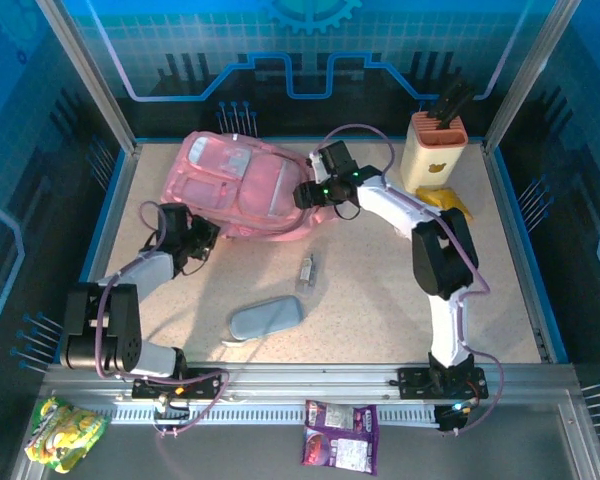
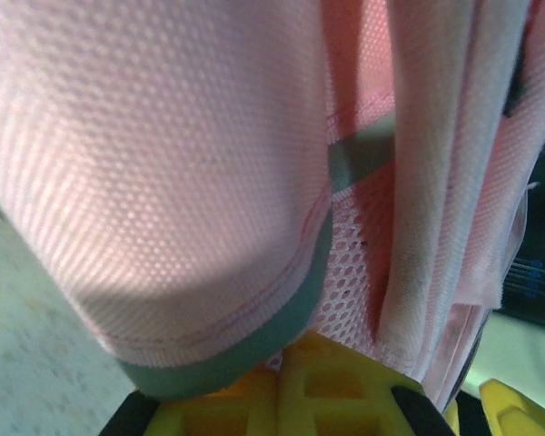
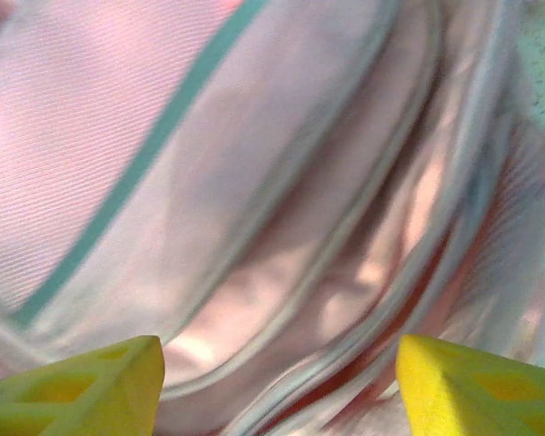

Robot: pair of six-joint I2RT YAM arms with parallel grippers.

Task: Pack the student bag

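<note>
The student bag (image 1: 242, 185) is a big soft pink backpack lying at the back left of the table. My left gripper (image 1: 196, 240) sits at its near-left edge. In the left wrist view its yellow fingers (image 2: 336, 381) are pressed together, with the bag's pink mesh (image 2: 345, 272) pinched at their tips beside a grey-trimmed strap (image 2: 163, 182). My right gripper (image 1: 306, 194) is at the bag's right side. Its yellow fingers (image 3: 82, 386) stand wide apart over the zipped front (image 3: 282, 227), holding nothing.
A grey-blue pencil case (image 1: 266, 320) lies near the front centre, with a small bottle-like item (image 1: 307, 268) behind it. A beige holder (image 1: 435, 150) with dark tools stands back right, next to a yellow object (image 1: 448, 202). Snack packets (image 1: 342, 436) lie on the front ledge.
</note>
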